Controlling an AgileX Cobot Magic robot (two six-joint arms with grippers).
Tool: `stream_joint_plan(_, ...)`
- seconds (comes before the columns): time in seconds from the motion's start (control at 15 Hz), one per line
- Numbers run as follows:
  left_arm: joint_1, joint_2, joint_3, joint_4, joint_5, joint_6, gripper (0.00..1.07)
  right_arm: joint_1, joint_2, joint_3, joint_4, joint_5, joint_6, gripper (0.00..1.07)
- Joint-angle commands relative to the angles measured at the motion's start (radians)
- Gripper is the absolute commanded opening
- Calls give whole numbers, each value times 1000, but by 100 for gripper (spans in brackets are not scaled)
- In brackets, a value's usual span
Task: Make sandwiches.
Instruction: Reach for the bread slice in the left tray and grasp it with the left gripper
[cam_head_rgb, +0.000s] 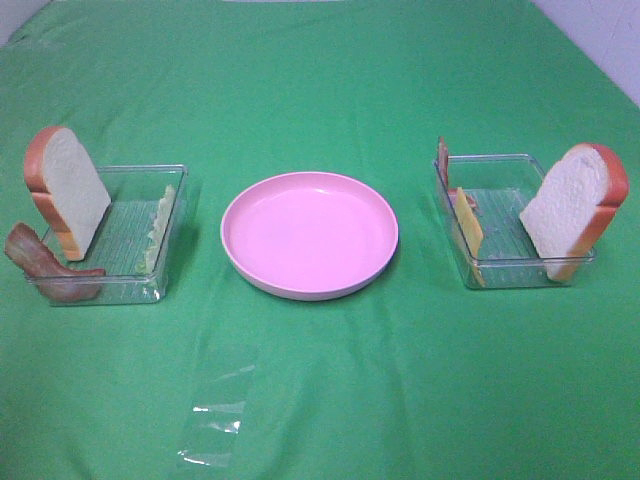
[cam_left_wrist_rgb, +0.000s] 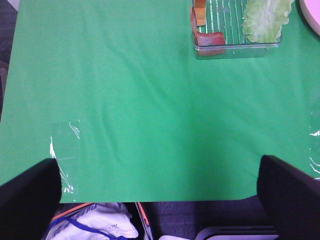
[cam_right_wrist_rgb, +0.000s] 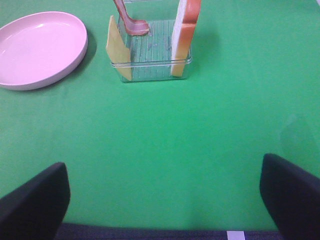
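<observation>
No stacked sandwich shows; the parts stand apart in two clear trays. The left tray holds a bread slice, a bacon strip and lettuce. The right tray holds a bread slice, cheese and bacon. Neither gripper shows in the high view. My left gripper is open and empty over the cloth's front edge, well short of the lettuce. My right gripper is open and empty, well short of the cheese and bread.
A round pink plate sits between the trays and shows in the right wrist view. A piece of clear film lies on the green cloth at the front left. The cloth's front edge is under my left gripper.
</observation>
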Motion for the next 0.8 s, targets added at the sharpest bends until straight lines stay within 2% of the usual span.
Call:
stream_joint_plan(0.07,0,495,-301,0,94,64,99,1,-33,4,-5,-6,-3,98)
stream_joint_plan(0.13,-5,626,-408,-13,94,77,99,1,-33,4,-5,-6,-3,98)
stream_joint_plan(0.2,-13,681,-451,-16,94,78,99,1,-33,4,-5,-6,-3,98)
stream_joint_plan(0.27,-43,812,-545,-7,94,77,99,1,-33,4,-5,-6,-3,98)
stream_joint_plan(0.4,-126,1018,-708,64,94,22,99,1,-33,4,-5,-6,-3,98)
stream_joint_plan(0.47,-159,1157,-808,85,94,-40,99,1,-33,4,-5,-6,-3,98)
stream_joint_plan(0.67,-170,1324,-927,61,94,-55,99,1,-33,4,-5,-6,-3,98)
stream_joint_plan(0.8,-170,1398,-962,61,94,-55,99,1,-33,4,-5,-6,-3,98)
